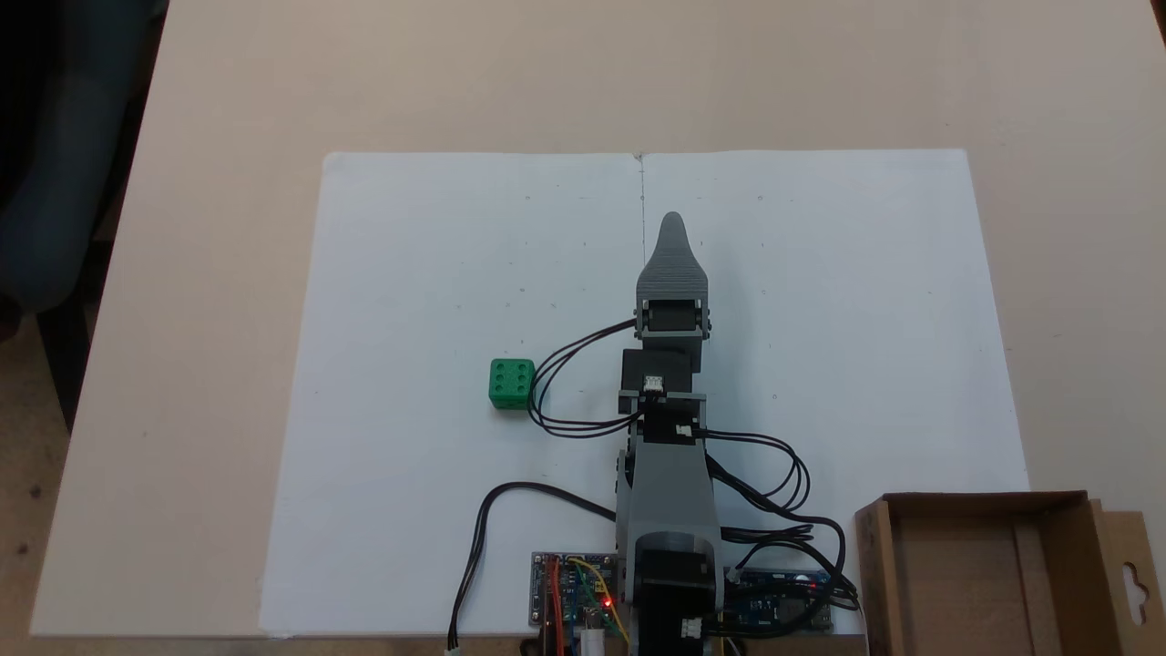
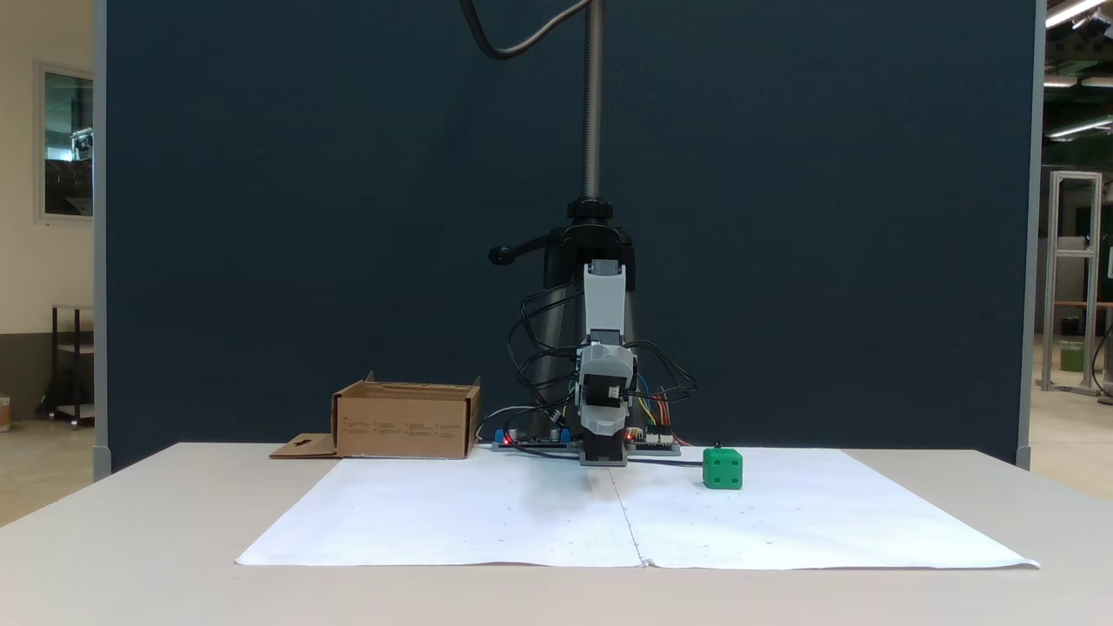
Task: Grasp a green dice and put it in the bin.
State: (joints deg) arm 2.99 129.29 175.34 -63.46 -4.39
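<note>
The green dice (image 1: 510, 383) (image 2: 723, 468) sits on the white paper, left of the arm in a fixed view from above and right of it in the front fixed view. My gripper (image 1: 672, 226) (image 2: 603, 450) points straight out from the base, low over the paper, roughly a hand's width from the dice and holding nothing. Its jaws lie one over the other, so only the grey top jaw shows. The bin (image 1: 956, 583) (image 2: 404, 423), a brown cardboard box with a hang-hole flap, stands beside the arm's base with nothing inside.
White paper sheets (image 1: 437, 510) cover the middle of the beige table (image 1: 219, 182). Circuit boards (image 1: 569, 601) with lit red LEDs and black cables (image 1: 565, 392) lie around the base; one cable loop reaches close to the dice. A camera stand pole (image 2: 593, 104) rises behind the arm.
</note>
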